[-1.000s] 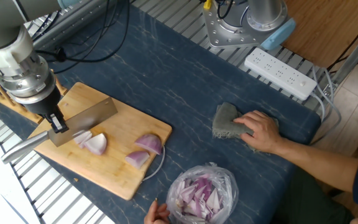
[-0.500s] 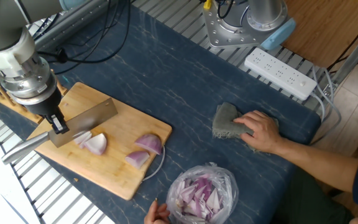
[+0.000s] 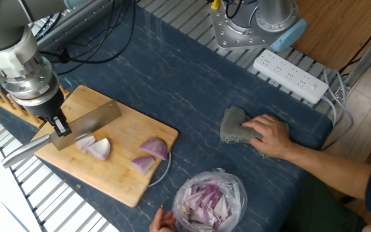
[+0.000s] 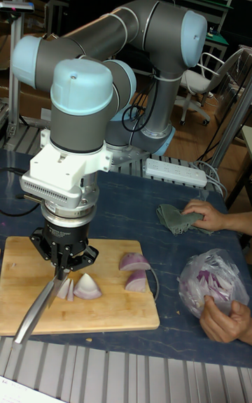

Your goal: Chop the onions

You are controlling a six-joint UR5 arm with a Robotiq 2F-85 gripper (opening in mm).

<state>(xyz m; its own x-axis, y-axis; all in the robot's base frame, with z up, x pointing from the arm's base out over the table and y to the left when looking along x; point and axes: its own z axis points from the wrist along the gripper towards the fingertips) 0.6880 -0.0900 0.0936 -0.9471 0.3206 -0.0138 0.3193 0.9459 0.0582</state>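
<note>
Fixed view — gripper [image 3: 60, 127] clamped on knife [image 3: 76, 127]

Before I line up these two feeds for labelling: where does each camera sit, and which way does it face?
Fixed view: high above, looking down on the cutting board; shows the claw gripping the knife.
Tall fixed view: raised above the table's front edge, facing the arm; shows the whole arm and claw.
Shared: board, onions, claw.
</note>
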